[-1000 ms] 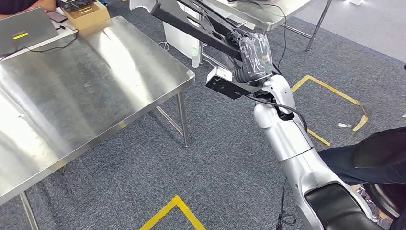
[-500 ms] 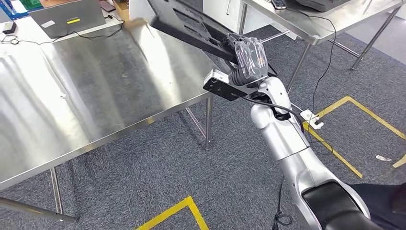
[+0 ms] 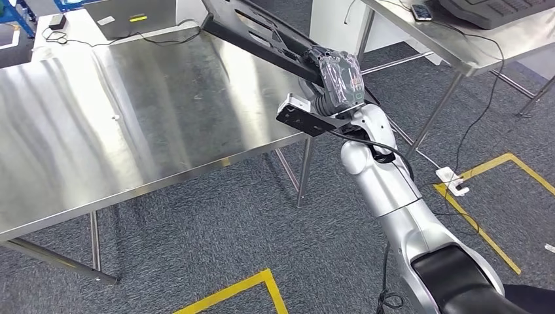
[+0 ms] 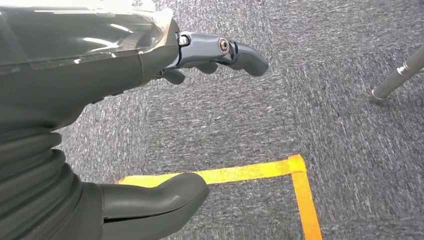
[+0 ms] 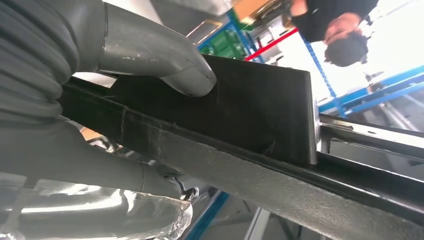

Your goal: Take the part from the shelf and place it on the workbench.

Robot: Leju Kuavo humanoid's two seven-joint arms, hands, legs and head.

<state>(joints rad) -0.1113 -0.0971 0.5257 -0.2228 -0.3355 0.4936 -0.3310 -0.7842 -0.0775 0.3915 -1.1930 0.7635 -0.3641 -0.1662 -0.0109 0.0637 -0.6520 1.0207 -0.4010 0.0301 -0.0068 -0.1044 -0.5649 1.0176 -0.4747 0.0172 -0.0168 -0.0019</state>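
My right hand (image 3: 339,77), wrapped in clear film, grips a long black part (image 3: 256,33) that slants up and away over the near corner of the steel workbench (image 3: 131,124). In the right wrist view the thumb (image 5: 155,57) presses on the black part (image 5: 260,115) and the fingers close round its lower rail. My left hand (image 4: 165,125) hangs over grey carpet with its thumb and fingers apart and nothing between them.
A laptop (image 3: 131,16) with cables sits at the workbench's far edge. A second steel table (image 3: 458,39) stands at the back right with a phone (image 3: 422,12) on it. Yellow floor tape (image 3: 249,288) and a white power strip (image 3: 453,180) lie on the carpet. A person (image 5: 335,30) is in the right wrist view.
The camera has turned: the workbench and floor marks have slid to the right in the head view. My right hand still holds the black part in the same pose.
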